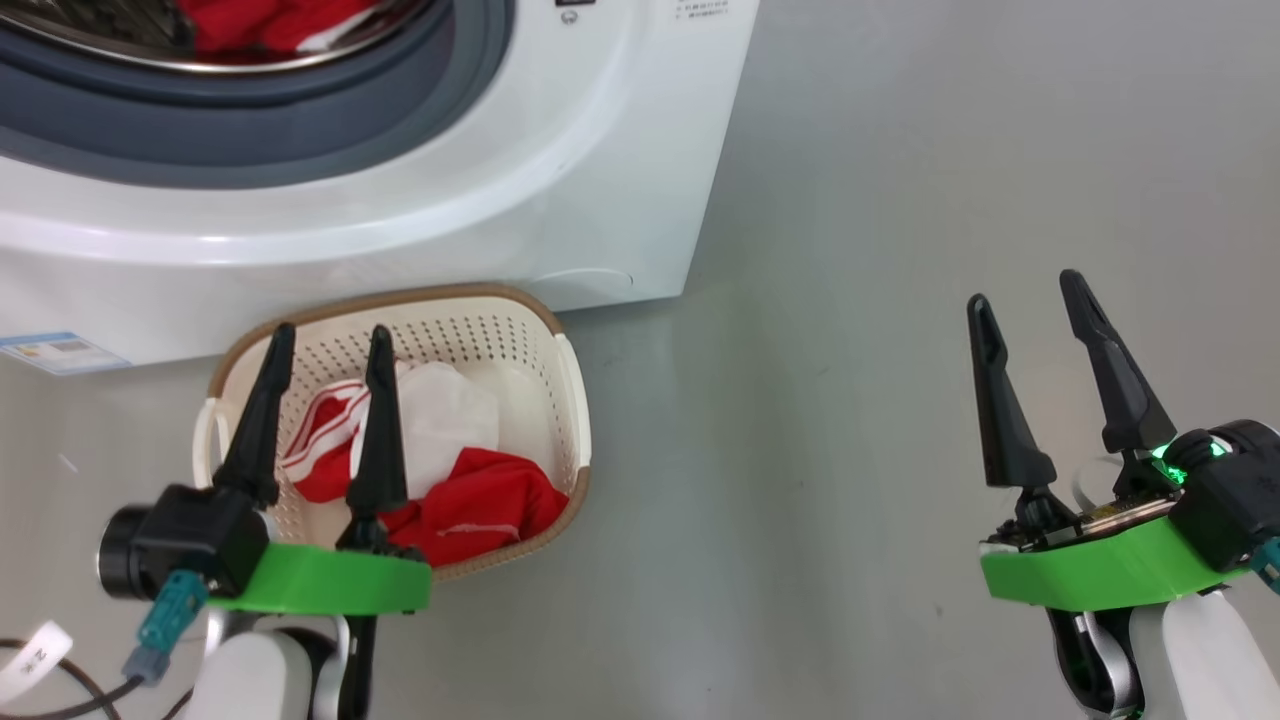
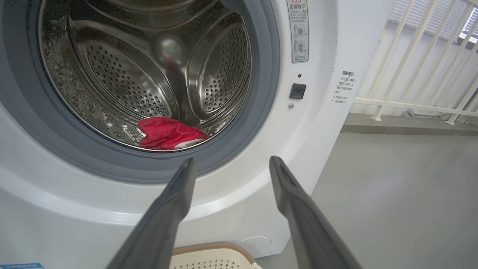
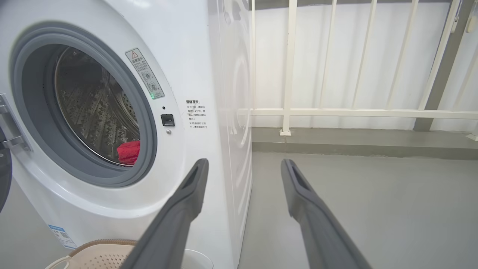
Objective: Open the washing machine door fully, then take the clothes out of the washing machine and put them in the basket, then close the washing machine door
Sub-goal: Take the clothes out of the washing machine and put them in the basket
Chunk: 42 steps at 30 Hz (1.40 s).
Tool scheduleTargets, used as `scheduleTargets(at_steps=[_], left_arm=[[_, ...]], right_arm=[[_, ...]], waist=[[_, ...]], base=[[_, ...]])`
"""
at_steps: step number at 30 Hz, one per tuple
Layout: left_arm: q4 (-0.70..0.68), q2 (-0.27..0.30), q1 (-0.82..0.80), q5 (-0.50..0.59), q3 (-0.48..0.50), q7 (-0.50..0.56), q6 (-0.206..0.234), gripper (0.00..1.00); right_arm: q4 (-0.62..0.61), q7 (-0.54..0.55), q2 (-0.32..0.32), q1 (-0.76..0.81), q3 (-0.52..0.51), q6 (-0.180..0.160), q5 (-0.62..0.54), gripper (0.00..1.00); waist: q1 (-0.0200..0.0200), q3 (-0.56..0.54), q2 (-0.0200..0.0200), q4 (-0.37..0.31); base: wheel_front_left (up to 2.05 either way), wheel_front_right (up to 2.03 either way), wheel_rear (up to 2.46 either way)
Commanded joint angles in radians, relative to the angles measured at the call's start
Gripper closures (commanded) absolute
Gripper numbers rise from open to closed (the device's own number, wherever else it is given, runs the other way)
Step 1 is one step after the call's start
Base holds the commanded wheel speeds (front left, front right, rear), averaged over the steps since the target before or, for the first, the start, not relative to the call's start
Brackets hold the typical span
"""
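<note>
The white washing machine (image 1: 480, 190) stands with its drum open, and a sliver of the door's black rim (image 3: 3, 186) shows swung out at the left. Red clothes (image 2: 168, 133) lie at the bottom front of the steel drum, also seen as a red bundle (image 3: 129, 152) in the right wrist view. The cream basket (image 1: 575, 400) sits on the floor against the machine, holding red and white clothes (image 1: 470, 500). My left gripper (image 1: 330, 335) hovers open and empty above the basket, fingers pointing at the drum. My right gripper (image 1: 1024, 290) is open and empty over bare floor to the right.
Grey floor (image 1: 850, 400) stretches to the right of the machine. A white railing (image 3: 336, 112) on a low step (image 3: 354, 144) runs behind it. A dark cable (image 1: 60, 690) with a white tag lies by my left arm. A blue label (image 1: 60, 352) marks the machine's lower front.
</note>
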Motion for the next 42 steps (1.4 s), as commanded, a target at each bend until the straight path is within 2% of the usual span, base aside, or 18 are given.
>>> scheduleTargets(at_steps=[1,14,26,42], left_arm=[[-0.040,0.008,0.025,0.012,0.034,-0.008,0.005,0.00],[-0.115,0.007,0.133,0.037,0.049,-0.008,0.023,0.00],[-0.121,0.006,0.251,0.015,0.057,-0.008,0.050,0.00],[-0.121,0.006,0.328,0.008,0.062,-0.008,0.083,0.00]], right_arm=[[-0.020,-0.006,-0.007,0.027,0.015,0.006,-0.009,0.00],[-0.013,-0.006,-0.007,0.083,-0.005,0.006,-0.045,0.00],[-0.015,-0.006,-0.007,0.156,-0.022,0.006,-0.066,0.00],[-0.023,-0.006,-0.007,0.207,-0.027,0.006,-0.046,0.00]], waist=[[0.0000,-0.027,0.0000,0.007],[0.0000,-0.116,0.0000,0.015],[0.0000,-0.211,0.0000,0.015],[0.0000,-0.258,0.0000,0.014]], base=[[0.00,0.00,0.00],[0.00,0.00,0.00],[0.00,0.00,0.00],[0.00,0.00,0.00]])
